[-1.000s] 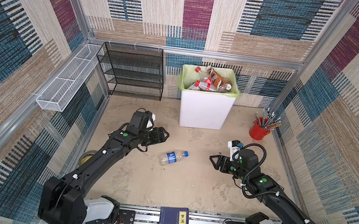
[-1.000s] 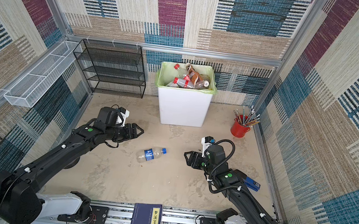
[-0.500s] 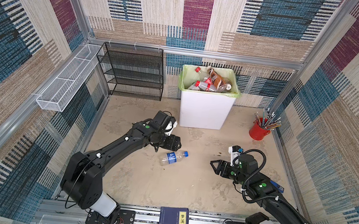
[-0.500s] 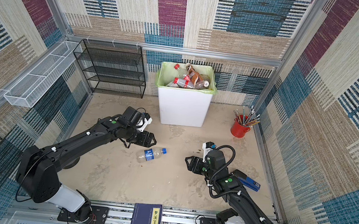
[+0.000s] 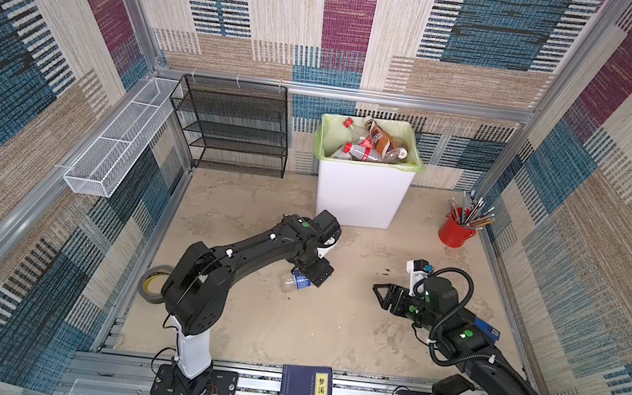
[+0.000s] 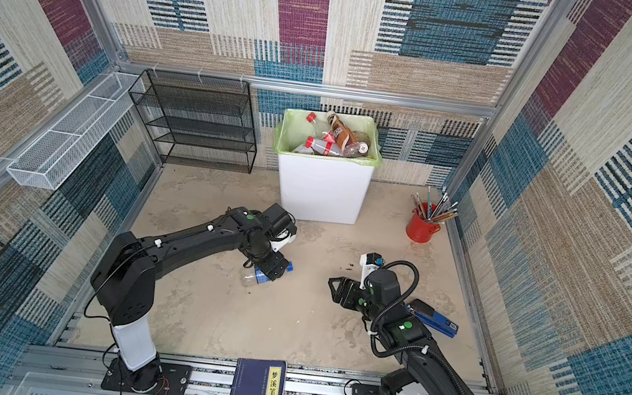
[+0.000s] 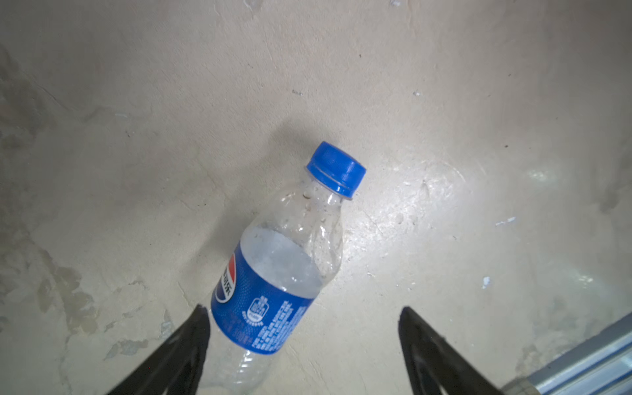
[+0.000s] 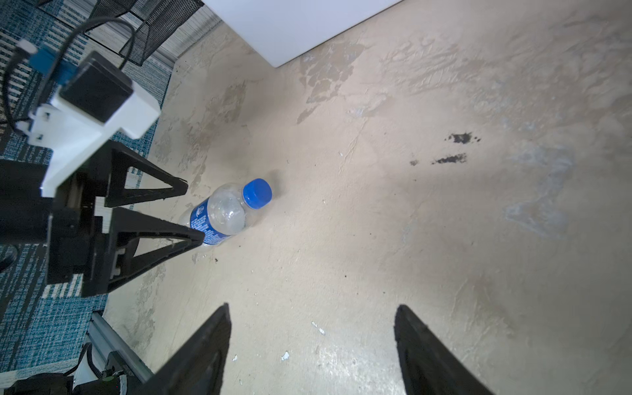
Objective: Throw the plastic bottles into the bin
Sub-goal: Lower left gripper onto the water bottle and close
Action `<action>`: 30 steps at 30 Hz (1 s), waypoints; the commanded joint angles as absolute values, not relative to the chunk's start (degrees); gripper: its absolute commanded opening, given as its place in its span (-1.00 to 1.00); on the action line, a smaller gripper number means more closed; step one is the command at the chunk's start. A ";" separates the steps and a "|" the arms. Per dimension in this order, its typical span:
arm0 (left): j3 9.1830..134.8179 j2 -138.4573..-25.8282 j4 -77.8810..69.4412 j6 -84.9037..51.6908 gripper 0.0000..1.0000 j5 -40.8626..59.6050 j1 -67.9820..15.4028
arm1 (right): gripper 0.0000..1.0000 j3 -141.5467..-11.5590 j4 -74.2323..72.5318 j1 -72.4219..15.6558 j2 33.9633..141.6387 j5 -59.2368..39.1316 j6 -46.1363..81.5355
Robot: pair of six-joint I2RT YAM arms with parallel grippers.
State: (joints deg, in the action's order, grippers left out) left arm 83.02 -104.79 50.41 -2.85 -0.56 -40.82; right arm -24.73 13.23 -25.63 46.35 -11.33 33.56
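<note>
Step in hand: pickup of the one bottle seen lying on its side on the floor, in front of the bin, which holds other bottles. The left gripper hovers over its middle, jaws wide apart, gripping nothing. The right gripper waits well apart, jaws spread, empty. The next move likely calls for lowering, centring the jaws, then closing.

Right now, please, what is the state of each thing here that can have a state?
blue-capped bottle, lying on its side on the floor, cap on, not gripped.
left pincer, open, at the bottle's label end.
right pincer, open, holding nothing.
bin, upright, thrown bottles heaped near its rim.
red cup, upright, holding pencils.
</note>
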 commanded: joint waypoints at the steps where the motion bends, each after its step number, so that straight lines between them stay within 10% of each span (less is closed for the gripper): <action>1: 83.67 -105.89 52.38 -0.78 0.76 -3.35 -41.30 | 0.52 -24.70 12.67 -25.66 46.05 -10.37 33.91; 30: 84.54 -111.13 57.01 7.03 0.63 -2.46 -42.89 | 0.52 -22.68 11.34 -25.66 44.32 -9.49 34.13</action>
